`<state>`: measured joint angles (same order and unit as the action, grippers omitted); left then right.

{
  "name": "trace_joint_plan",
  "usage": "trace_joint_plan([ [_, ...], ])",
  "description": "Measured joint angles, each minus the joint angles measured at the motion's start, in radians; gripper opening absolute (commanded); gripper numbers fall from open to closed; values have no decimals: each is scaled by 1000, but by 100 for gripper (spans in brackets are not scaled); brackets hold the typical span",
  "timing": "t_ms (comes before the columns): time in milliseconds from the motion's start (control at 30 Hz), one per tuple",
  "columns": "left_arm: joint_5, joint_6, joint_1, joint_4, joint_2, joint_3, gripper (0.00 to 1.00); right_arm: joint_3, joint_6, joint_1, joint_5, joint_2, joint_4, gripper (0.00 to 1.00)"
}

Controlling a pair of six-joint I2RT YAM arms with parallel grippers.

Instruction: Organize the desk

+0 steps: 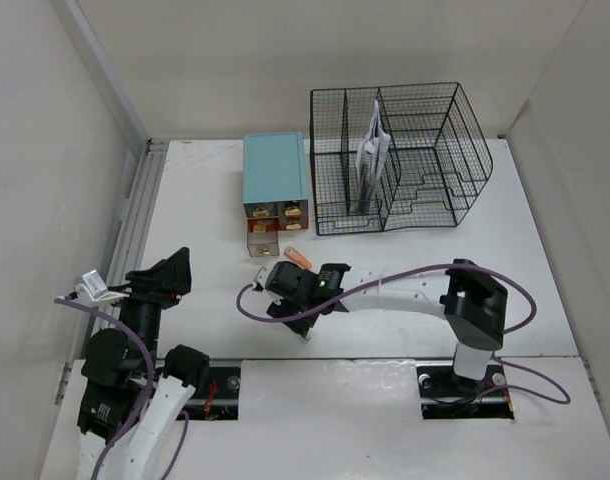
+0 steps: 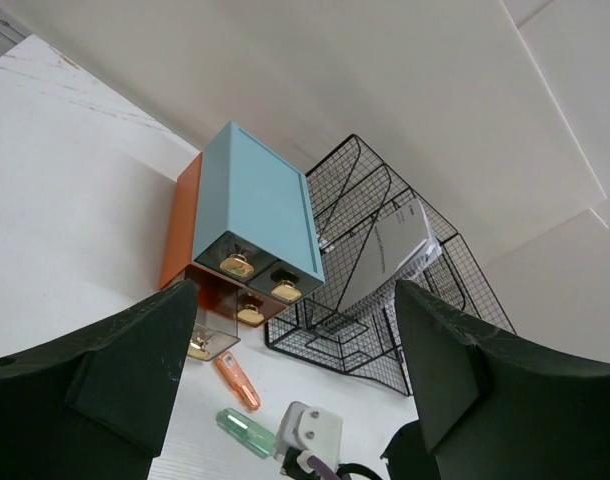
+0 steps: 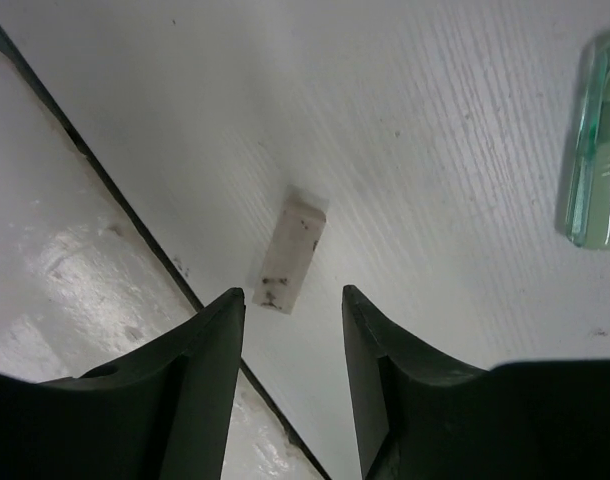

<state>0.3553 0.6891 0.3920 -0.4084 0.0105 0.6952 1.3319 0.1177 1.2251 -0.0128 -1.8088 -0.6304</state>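
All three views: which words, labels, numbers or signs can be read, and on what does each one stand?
No text is readable in any view.
Green translucent stick: faint raised marks, too blurred to read.
White papers in the black wire-mesh file rack: dark print-like marks, too small to read.

A plain white back wall (image 1: 285,60), left wall (image 1: 35,150) and right wall (image 1: 595,120) are enclosing the workspace, catching soft, even light.
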Motion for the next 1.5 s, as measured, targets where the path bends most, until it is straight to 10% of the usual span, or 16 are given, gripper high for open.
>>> trace_joint_plan([
  [833,0,-2,0,0,0,0,77,-56,22,-2,72,-33,39,59],
  [1500,0,-2,0,0,0,0,77,-22,23,-2,50,-115,40,38],
])
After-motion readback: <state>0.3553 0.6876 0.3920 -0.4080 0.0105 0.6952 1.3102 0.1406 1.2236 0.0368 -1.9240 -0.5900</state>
